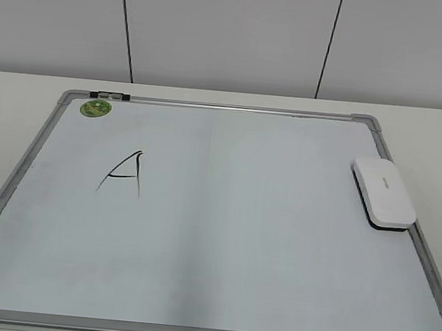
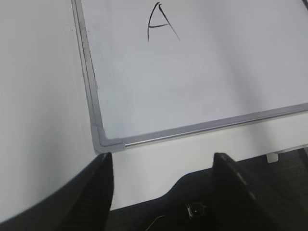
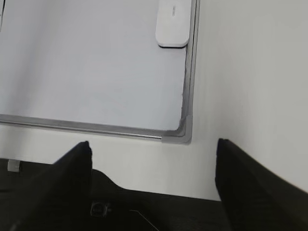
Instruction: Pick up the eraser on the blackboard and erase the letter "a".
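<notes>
The blackboard is a white board in a silver-grey frame, lying flat on the table. The white eraser lies on it at the right edge, grey lettering up; it also shows at the top of the right wrist view. A tall angular uppercase "A" is written at the left, also in the left wrist view. No lowercase letter "a" shows in any view. My left gripper is open and empty, off the board's near left corner. My right gripper is open and empty, off the near right corner.
A green round sticker sits at the board's far left corner, with a small black clip on the frame beside it. White table surface surrounds the board. A panelled wall stands behind.
</notes>
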`<action>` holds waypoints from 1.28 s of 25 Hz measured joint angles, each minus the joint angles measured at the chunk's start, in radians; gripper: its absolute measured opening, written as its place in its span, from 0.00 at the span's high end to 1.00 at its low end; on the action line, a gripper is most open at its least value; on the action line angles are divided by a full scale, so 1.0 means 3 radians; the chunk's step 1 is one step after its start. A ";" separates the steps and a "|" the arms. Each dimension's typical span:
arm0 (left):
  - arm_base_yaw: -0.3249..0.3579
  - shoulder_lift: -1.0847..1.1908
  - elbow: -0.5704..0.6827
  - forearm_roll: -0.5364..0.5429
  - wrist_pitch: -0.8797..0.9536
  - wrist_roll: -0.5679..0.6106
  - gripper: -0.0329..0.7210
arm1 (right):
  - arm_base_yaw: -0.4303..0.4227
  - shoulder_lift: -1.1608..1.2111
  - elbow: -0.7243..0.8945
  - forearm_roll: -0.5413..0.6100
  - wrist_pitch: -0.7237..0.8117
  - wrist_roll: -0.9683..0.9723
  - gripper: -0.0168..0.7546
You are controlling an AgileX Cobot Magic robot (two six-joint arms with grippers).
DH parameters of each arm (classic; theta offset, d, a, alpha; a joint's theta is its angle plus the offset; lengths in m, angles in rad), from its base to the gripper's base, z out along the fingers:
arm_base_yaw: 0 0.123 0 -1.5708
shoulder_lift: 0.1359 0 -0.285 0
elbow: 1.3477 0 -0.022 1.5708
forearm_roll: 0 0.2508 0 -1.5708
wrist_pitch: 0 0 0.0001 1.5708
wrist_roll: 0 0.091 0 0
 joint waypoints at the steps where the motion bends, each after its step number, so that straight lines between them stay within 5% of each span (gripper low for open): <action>1: 0.0000 -0.0087 0.0097 0.0000 0.0006 -0.0005 0.33 | 0.0000 -0.0087 0.0103 0.0007 0.0000 0.0000 0.21; 15: 0.0000 -0.0648 0.1047 0.0006 -0.0023 -0.0097 0.33 | 0.0000 -0.0991 0.1143 -0.0171 -0.0037 0.0042 0.21; 25: 0.0000 -0.0655 0.0989 0.0030 -0.0114 -0.0138 0.33 | 0.0000 -0.0998 0.1151 -0.0247 -0.0046 0.0113 0.22; 32: -0.0022 -0.0655 0.0908 0.0396 -0.0323 -0.0125 0.33 | 0.0000 -0.0998 0.1151 -0.0311 -0.0046 0.0194 0.22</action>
